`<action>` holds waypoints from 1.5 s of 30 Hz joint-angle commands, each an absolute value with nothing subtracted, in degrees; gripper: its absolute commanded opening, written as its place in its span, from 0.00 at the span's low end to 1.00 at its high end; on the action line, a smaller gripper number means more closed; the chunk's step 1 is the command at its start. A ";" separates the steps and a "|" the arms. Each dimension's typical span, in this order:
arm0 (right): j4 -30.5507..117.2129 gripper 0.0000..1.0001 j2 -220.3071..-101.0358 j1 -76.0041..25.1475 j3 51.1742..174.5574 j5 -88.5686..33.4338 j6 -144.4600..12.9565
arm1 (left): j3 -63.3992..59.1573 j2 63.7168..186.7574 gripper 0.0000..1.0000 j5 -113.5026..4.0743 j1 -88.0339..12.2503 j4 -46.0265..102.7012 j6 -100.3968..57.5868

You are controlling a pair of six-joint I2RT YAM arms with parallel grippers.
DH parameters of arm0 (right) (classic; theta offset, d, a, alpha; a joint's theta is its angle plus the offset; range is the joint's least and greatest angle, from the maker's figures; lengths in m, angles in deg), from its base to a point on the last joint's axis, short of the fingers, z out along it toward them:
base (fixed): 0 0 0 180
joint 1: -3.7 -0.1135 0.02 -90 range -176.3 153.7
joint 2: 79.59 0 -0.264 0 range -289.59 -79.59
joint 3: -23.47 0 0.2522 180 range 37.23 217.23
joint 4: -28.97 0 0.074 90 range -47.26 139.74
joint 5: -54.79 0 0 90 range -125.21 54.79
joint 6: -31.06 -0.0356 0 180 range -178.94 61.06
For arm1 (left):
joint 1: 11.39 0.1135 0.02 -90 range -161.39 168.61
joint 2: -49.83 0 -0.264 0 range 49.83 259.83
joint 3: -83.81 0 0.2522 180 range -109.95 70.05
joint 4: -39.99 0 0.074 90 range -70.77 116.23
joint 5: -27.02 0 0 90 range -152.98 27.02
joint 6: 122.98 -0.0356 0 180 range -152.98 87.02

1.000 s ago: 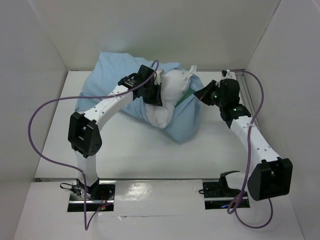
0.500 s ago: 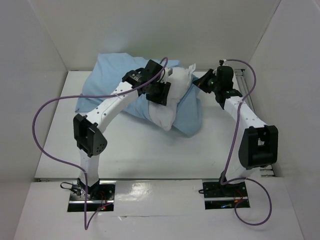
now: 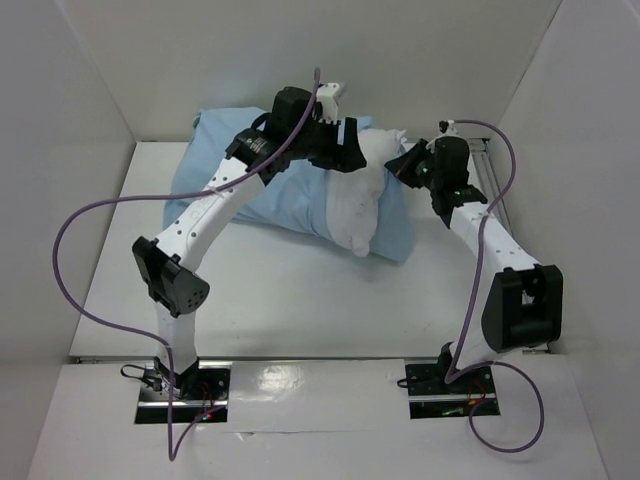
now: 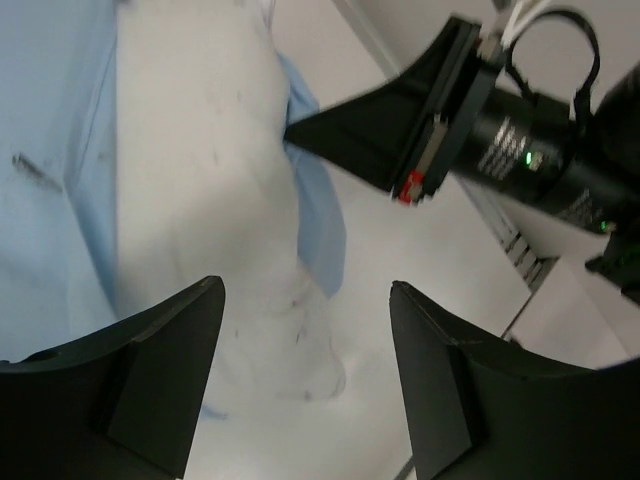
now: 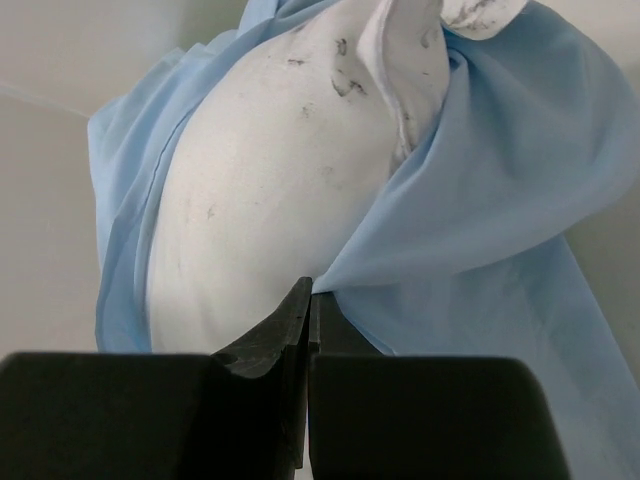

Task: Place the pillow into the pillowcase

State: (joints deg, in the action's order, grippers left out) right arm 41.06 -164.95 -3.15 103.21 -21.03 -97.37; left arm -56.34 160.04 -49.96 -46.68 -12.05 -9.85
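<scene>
Your left gripper (image 3: 345,152), shut on the pillow (image 3: 356,207) 1 second ago, now hangs wide open and empty. The pillow lies mid-back in the pillowcase (image 3: 290,205), long axis far-to-near, bare end nearward. Your right gripper (image 3: 400,166) stays pinched on the pillowcase edge.

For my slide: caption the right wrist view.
Shut right gripper pinches the pillowcase edge; the pillow bulges out, partly uncovered.

The closed right end effector (image 5: 308,292) pinches an edge of the blue pillowcase (image 5: 500,180) wrapping the smudged white pillow (image 5: 270,180).
</scene>
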 commanded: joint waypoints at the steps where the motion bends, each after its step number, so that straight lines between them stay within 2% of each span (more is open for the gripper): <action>1: 37.02 0.00 -160.02 -4.65 103.07 -19.57 -96.38 | -57.38 163.55 0.80 -51.62 -46.64 0.82 -5.83; 7: 38.34 0.00 -158.08 -6.32 101.84 -18.33 -96.90 | -59.50 169.43 0.83 -60.41 -50.59 8.65 -11.36; 15: 41.32 0.00 -153.51 -6.85 99.02 -14.83 -97.43 | -60.83 176.83 0.86 -64.90 -50.59 6.99 -12.41; 17: 42.55 0.00 -151.49 -6.85 97.79 -14.82 -97.43 | -60.82 179.11 0.72 -65.44 -50.59 3.40 -13.47; 18: 42.56 0.00 -150.70 -6.85 96.57 -14.82 -97.43 | -60.82 179.73 0.58 -64.91 -50.59 1.73 -14.08; 20: 43.08 0.00 -148.42 -6.32 95.33 -14.82 -98.05 | -60.82 180.87 0.14 -65.52 -50.59 -1.96 -14.62; 21: 43.61 0.00 -147.80 -6.32 94.81 -14.82 -98.66 | -60.04 180.88 0.00 -66.22 -50.59 -5.02 -14.62; 25: 45.02 0.00 -142.62 -5.71 90.95 -20.69 -103.30 | -50.65 177.11 0.00 -64.21 -49.36 -5.76 -13.74; 29: 46.69 0.00 -135.42 -5.18 86.63 -34.11 -109.55 | -45.18 174.99 0.00 -63.41 -48.83 -9.35 -15.93; 33: 45.30 0.00 -134.79 -5.18 86.10 -42.05 -111.14 | -38.26 172.36 0.00 -60.08 -48.83 -15.33 -20.93; 40: 36.14 0.00 -145.39 -4.65 89.87 -47.94 -108.16 | -28.32 170.24 0.00 -52.53 -48.83 -20.08 -25.68; 45: 27.54 0.00 -152.71 -3.43 95.58 -48.66 -104.29 | -25.84 171.55 0.00 -50.67 -49.89 -20.70 -26.22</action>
State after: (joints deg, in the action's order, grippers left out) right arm 49.17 -152.49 -6.41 87.01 -36.09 -106.88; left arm -30.90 168.24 -52.17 -50.29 0.28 -22.68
